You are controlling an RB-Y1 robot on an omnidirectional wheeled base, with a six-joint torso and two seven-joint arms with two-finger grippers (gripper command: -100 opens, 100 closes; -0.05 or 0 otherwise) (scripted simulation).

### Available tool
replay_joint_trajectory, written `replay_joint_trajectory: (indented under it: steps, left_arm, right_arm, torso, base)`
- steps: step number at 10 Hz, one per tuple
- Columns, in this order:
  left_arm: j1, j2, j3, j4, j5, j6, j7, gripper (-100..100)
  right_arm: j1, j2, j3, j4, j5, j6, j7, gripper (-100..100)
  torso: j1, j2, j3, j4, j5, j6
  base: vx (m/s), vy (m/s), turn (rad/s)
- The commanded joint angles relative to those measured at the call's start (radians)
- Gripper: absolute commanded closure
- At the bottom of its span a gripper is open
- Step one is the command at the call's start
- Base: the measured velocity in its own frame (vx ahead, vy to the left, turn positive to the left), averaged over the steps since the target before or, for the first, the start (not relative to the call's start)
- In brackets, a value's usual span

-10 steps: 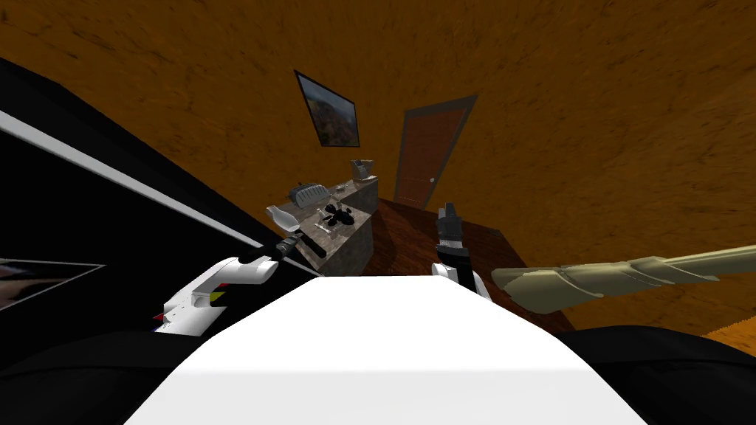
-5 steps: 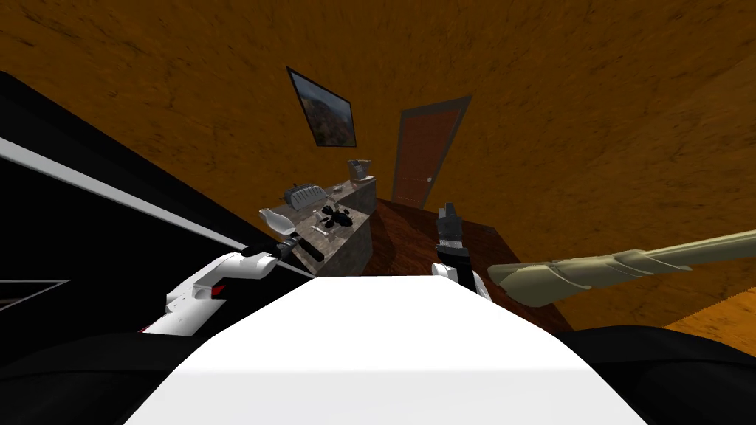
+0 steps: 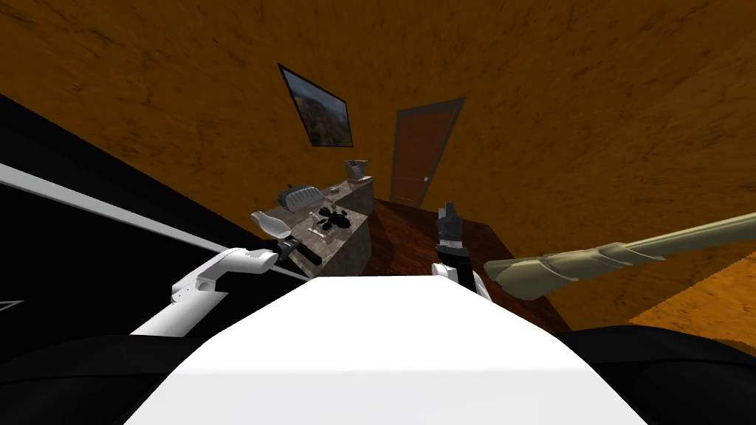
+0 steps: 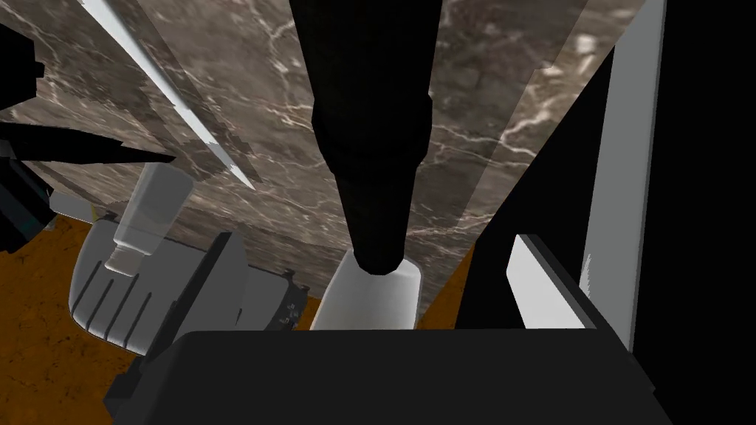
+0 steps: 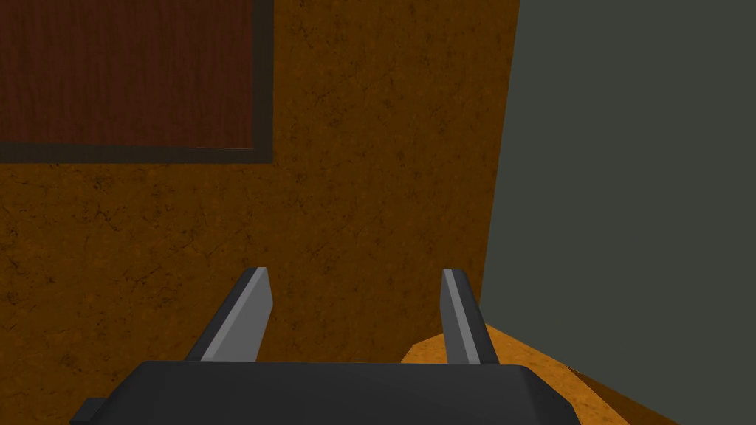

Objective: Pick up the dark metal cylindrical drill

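The left tool (image 4: 376, 237) hangs over the marble bench (image 4: 251, 81) with its fingers (image 4: 221, 273) spread wide, grasping nothing. The dark cylindrical drill (image 4: 369, 111) runs lengthwise between them (its pale end nearest the tool's body), with a gap on either side. Past one finger are a clear bottle (image 4: 151, 206) and a ribbed grey appliance (image 4: 103, 295). The right tool (image 5: 353, 271) is beside the bench, fingers likewise apart.
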Motion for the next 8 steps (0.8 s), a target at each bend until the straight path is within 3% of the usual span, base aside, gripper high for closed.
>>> replay_joint_trajectory:
  steps: [1,3,4,8]
  left_arm:
    - [-0.01,0.009,-0.006,0.006,0.015,0.03,-0.006,-100]
    - [-0.046,0.04,-0.031,0.034,0.074,0.097,-0.03,-100]
    - [-0.046,0.04,-0.031,0.034,0.074,0.104,-0.03,-100]
    - [-0.109,0.082,-0.081,0.078,0.173,0.212,-0.07,-100]
  right_arm:
    - [0.0,0.0,0.0,0.0,0.0,0.0,0.0,0]
    - [0.0,0.0,0.0,0.0,0.0,0.0,0.0,0]
    - [0.0,0.0,0.0,0.0,0.0,0.0,0.0,0]
    - [0.0,0.0,0.0,0.0,0.0,0.0,0.0,0]
  torso:
    - [0.0,0.0,0.0,0.0,0.0,0.0]
    - [0.001,0.0,0.0,0.0,0.0,0.0]
    - [0.001,0.0,0.0,0.0,0.0,0.0]
    - [0.001,0.001,0.0,0.0,0.0,0.0]
  base:
    - [0.014,0.014,-0.047]
    - [0.014,0.028,-0.09]
    - [0.011,0.025,-0.034]
    - [0.007,0.031,-0.073]
